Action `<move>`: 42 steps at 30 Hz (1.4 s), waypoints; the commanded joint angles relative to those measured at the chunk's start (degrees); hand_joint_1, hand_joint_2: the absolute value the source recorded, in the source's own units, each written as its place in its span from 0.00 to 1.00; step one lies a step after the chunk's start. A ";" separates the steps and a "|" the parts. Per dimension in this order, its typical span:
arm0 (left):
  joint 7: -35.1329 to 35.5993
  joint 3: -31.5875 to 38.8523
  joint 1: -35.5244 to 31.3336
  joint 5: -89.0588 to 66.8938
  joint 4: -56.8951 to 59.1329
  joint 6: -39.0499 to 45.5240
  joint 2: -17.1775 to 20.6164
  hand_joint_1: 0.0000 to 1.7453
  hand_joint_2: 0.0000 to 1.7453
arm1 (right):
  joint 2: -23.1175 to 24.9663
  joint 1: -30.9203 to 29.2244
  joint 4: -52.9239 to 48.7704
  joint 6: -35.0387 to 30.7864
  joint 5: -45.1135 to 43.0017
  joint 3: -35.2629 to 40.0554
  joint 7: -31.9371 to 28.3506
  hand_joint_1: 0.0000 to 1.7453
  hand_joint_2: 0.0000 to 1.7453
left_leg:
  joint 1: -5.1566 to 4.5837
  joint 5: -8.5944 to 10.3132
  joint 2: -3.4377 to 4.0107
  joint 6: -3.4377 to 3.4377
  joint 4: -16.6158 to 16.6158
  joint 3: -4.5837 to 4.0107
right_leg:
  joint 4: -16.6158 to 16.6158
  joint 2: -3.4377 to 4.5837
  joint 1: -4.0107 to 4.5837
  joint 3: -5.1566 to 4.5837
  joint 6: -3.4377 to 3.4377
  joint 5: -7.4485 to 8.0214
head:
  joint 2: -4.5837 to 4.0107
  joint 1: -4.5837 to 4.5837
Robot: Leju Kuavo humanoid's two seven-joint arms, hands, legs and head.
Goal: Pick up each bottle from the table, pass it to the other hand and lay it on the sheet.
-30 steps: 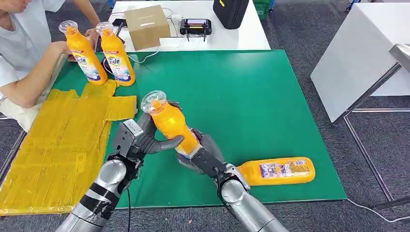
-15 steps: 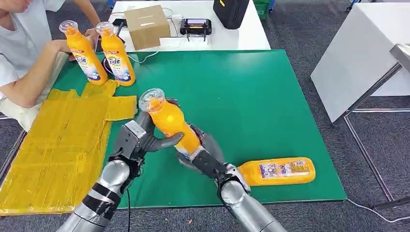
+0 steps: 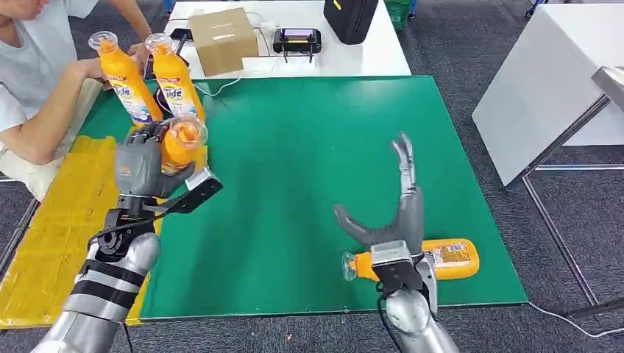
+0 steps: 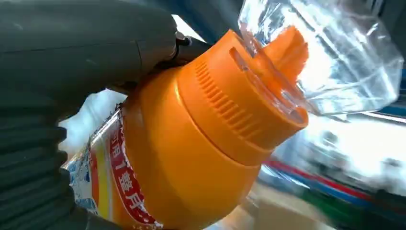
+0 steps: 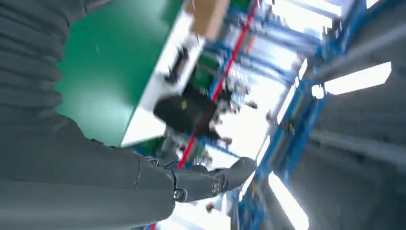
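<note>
My left hand [image 3: 144,168] grips an orange bottle [image 3: 180,143] with a clear cap, held up over the edge of the yellow sheet [image 3: 66,220]; the left wrist view shows its orange neck [image 4: 210,129] close up beside my thumb. My right hand [image 3: 394,209] is raised over the green mat [image 3: 309,147] with fingers spread and nothing in it. Just behind that hand another orange bottle [image 3: 441,259] lies on its side near the mat's front edge. Two more orange bottles [image 3: 131,81] [image 3: 176,82] stand upright at the mat's far left corner.
A person sits at the far left with hands by the standing bottles. A white table behind the mat carries a cardboard box [image 3: 222,40], a black controller [image 3: 297,40] and a black case [image 3: 352,18]. A white table [image 3: 544,81] stands at the right.
My right hand has let go of the bottle and opened, moving right. My left hand has carried the bottle left and away, toward the yellow sheet.
</note>
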 commanded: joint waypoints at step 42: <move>-16.53 8.14 2.51 12.05 32.36 6.32 -5.91 0.00 1.00 | -15.28 -3.44 4.56 23.51 9.22 8.80 4.82 0.00 1.00 | 0.04 -0.10 -0.07 -0.04 -0.07 0.73 | -0.13 0.23 0.00 0.86 -0.06 -0.04 | 0.00 -0.02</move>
